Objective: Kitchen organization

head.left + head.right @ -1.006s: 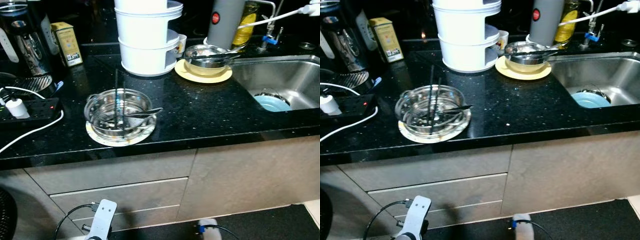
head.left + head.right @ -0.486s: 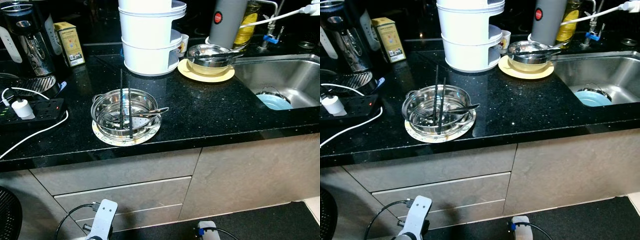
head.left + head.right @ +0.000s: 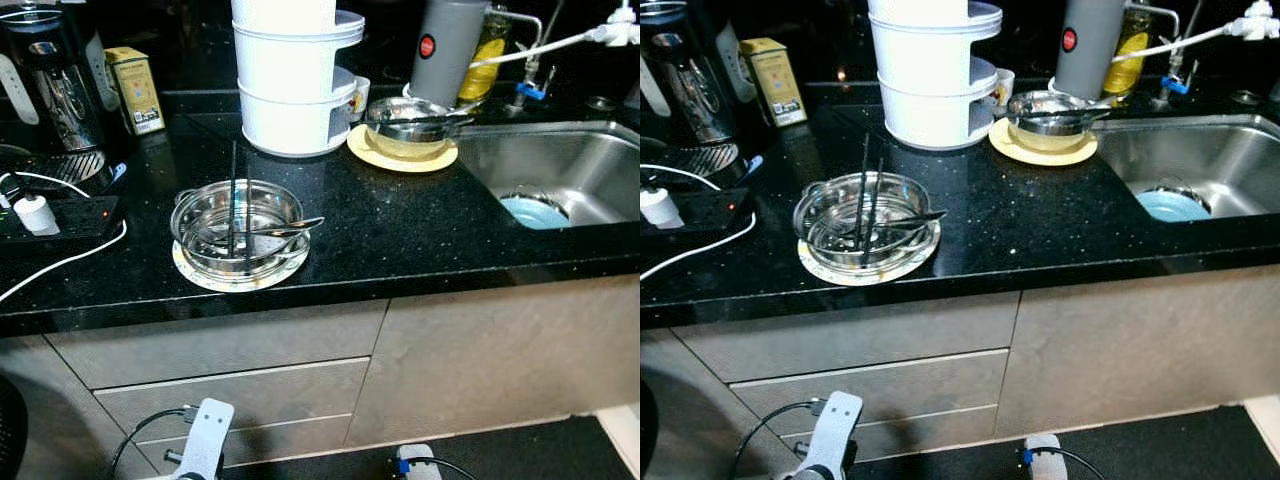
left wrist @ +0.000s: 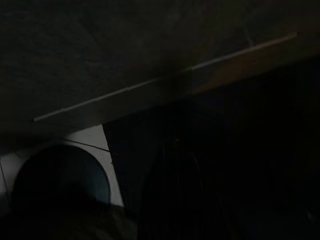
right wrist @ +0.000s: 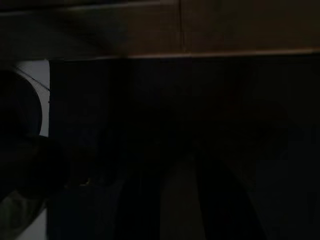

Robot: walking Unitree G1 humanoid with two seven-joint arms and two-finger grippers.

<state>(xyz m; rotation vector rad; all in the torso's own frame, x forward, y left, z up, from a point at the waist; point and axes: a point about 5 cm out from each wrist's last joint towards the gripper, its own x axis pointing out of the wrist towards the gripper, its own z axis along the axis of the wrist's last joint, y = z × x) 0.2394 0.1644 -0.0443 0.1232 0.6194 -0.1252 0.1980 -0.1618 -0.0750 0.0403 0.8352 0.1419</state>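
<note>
On the black counter, near its front edge: steel bowl on a plate, chopsticks and spoon inside. Both arms moving below; finger state impossible to tell, wrist views too dark. Best approached squarely, lifting utensils out first, probably sink-bound.

Head views bright, sharp; wrist views near-black.
</note>
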